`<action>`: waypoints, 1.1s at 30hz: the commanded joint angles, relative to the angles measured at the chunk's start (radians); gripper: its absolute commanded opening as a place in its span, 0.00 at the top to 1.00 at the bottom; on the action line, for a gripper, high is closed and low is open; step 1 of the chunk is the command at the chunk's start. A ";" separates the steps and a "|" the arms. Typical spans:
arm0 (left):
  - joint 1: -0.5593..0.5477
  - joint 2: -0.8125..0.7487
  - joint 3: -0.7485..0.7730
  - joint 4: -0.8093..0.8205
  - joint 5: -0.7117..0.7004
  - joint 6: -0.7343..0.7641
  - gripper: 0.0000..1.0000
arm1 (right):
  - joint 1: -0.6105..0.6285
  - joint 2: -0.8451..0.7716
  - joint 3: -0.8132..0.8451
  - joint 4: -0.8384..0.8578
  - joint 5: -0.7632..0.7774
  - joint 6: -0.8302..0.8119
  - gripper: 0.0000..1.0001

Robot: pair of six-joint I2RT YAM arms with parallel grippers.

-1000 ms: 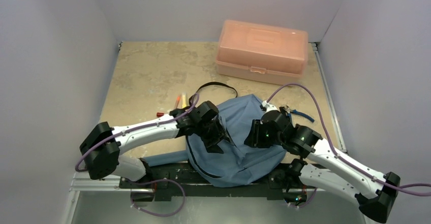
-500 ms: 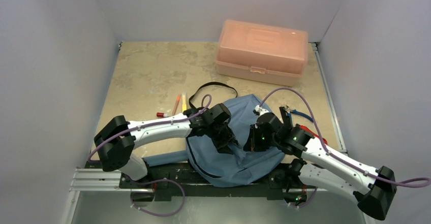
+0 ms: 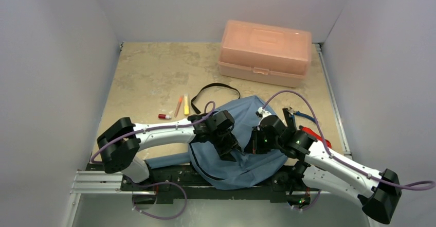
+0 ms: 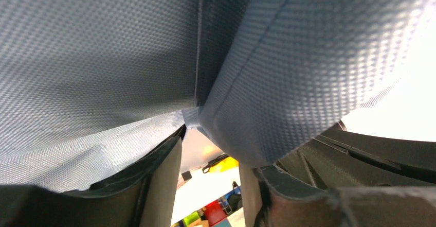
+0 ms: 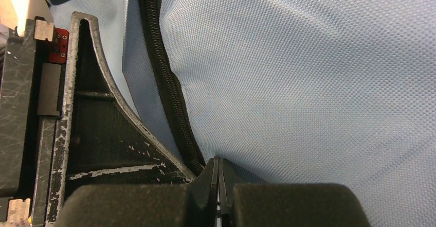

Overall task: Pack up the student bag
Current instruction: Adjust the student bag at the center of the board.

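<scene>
The student bag (image 3: pixel 241 155), soft blue-grey fabric with a dark zipper (image 5: pixel 167 90), lies slumped over the near table edge between my two arms. My left gripper (image 3: pixel 230 145) presses into its left-centre. In the left wrist view the fingers (image 4: pixel 165 178) stand apart, a fold of the bag (image 4: pixel 288 72) drapes over their tips, and daylight shows in the gap. My right gripper (image 3: pixel 255 139) meets the bag from the right. Its jaws (image 5: pixel 218 161) are pressed together, in front of smooth fabric right beside the zipper.
A salmon-pink plastic box (image 3: pixel 265 52) stands closed at the back right. An orange pen (image 3: pixel 179 105), a yellow pen (image 3: pixel 186 104) and a small red-capped item (image 3: pixel 164 116) lie left of the bag. Its black strap (image 3: pixel 213 87) loops behind. A red object (image 3: pixel 311 133) lies beside the right arm.
The left arm has swung right, further onto the bag, uncovering more of the pens, and its jaws have narrowed. The right gripper has closed by the fabric and shifted slightly left.
</scene>
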 commanded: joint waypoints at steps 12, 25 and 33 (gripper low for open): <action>0.006 -0.088 -0.181 0.259 -0.107 0.209 1.00 | -0.002 -0.027 0.000 0.025 -0.064 -0.064 1.00; 0.008 -0.202 -0.395 0.629 -0.179 0.271 1.00 | -0.001 -0.011 -0.004 0.163 -0.244 -0.164 0.78; 0.009 -0.210 -0.425 0.676 -0.174 0.262 1.00 | 0.000 0.038 -0.014 0.155 -0.153 -0.180 0.75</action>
